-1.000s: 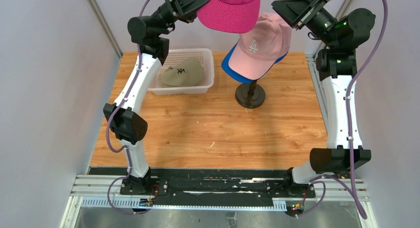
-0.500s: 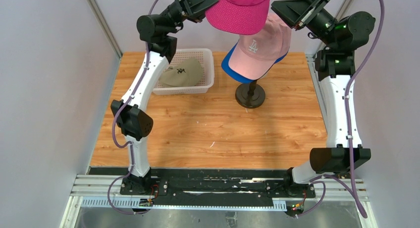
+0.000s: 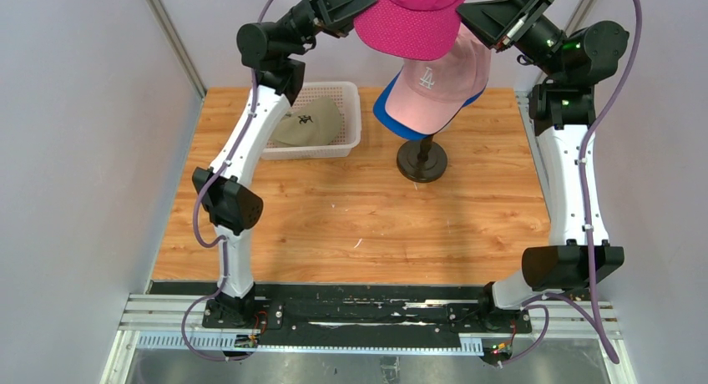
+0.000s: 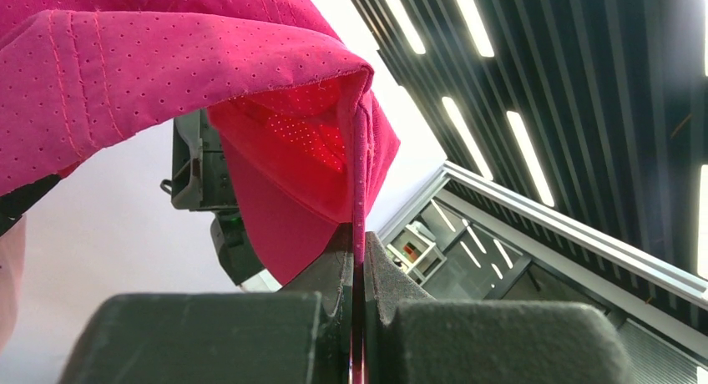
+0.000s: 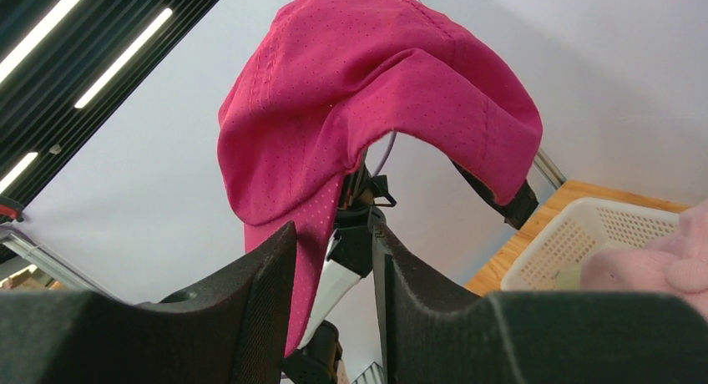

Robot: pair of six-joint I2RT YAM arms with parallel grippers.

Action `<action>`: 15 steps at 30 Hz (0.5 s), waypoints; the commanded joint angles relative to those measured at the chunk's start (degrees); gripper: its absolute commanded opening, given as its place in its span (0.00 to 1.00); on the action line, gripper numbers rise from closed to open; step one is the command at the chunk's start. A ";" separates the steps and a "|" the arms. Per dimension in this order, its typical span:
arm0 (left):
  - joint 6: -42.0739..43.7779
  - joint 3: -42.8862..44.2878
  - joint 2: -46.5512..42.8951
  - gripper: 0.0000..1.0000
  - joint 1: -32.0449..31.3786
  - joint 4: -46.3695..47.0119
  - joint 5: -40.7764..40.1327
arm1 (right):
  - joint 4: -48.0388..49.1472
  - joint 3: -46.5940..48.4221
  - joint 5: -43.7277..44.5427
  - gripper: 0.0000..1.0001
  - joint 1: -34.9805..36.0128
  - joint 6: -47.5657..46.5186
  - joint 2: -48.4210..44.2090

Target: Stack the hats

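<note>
Wood-grain table (image 3: pixel 334 225) with pale walls on both sides forms the work area; both arms are raised high at its far end. Left gripper (image 4: pixel 357 252): jaws together, clamped on a thin fabric edge of the magenta cap (image 3: pixel 409 21), which hangs from the fingertips and extends toward the right gripper (image 5: pixel 334 234). Right gripper: jaws apart, pointed at the magenta cap from the opposite side. Magenta fabric is visible through the gap between its fingers, but whether it lies inside the gap or beyond it cannot be determined. Below the two grippers, roughly midway between them, the light pink cap (image 3: pixel 438 75) sits on top of the royal blue cap (image 3: pixel 386 117), both carried on a dark stand (image 3: pixel 422 160). Below the left gripper, the khaki cap (image 3: pixel 309 121) lies inside the white basket (image 3: pixel 351 108). The magenta cap hangs above the pink cap; contact between them cannot be determined.
</note>
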 commanded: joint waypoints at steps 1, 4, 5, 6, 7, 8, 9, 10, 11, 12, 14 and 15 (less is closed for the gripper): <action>0.74 2.29 1.25 0.00 -1.16 0.17 0.18 | 3.90 -0.39 -1.75 0.37 -0.98 1.66 0.05; 0.76 2.59 1.82 0.00 -1.30 0.08 0.27 | 4.39 -0.58 -1.76 0.32 -0.98 2.01 0.17; 0.74 2.67 1.99 0.00 -1.35 0.10 0.22 | 4.53 -0.65 -1.82 0.30 -0.98 2.14 0.22; 0.74 2.81 2.21 0.00 -1.34 -0.05 0.32 | 4.63 -0.66 -1.84 0.28 -0.98 2.21 0.23; 0.74 3.05 2.40 0.00 -1.40 -0.22 0.31 | 4.72 -0.62 -1.81 0.25 -0.98 2.34 0.23; 0.68 3.27 2.63 0.00 -1.36 -0.38 0.25 | 4.87 -0.74 -1.76 0.21 -0.98 2.39 0.23; 0.68 3.71 2.95 0.00 -1.35 -0.59 0.25 | 4.91 -0.78 -1.76 0.18 -0.98 2.39 0.23; 0.68 4.16 3.26 0.00 -1.39 -0.76 0.22 | 4.99 -0.87 -1.71 0.15 -0.98 2.39 0.23; 0.66 4.57 3.53 0.00 -1.34 -0.92 0.14 | 5.26 -1.03 -1.63 0.11 -1.00 2.61 0.23; 0.66 4.99 3.79 0.00 -1.38 -1.09 0.00 | 5.77 -1.31 -1.48 0.07 -0.98 2.83 0.18; 0.69 5.53 4.11 0.00 -1.36 -1.32 -0.13 | 6.76 -1.85 -1.24 0.01 -0.98 3.44 0.06; 0.66 5.57 4.22 0.00 -1.33 -1.33 -0.20 | 7.29 -2.10 -1.10 0.01 -0.98 3.56 0.06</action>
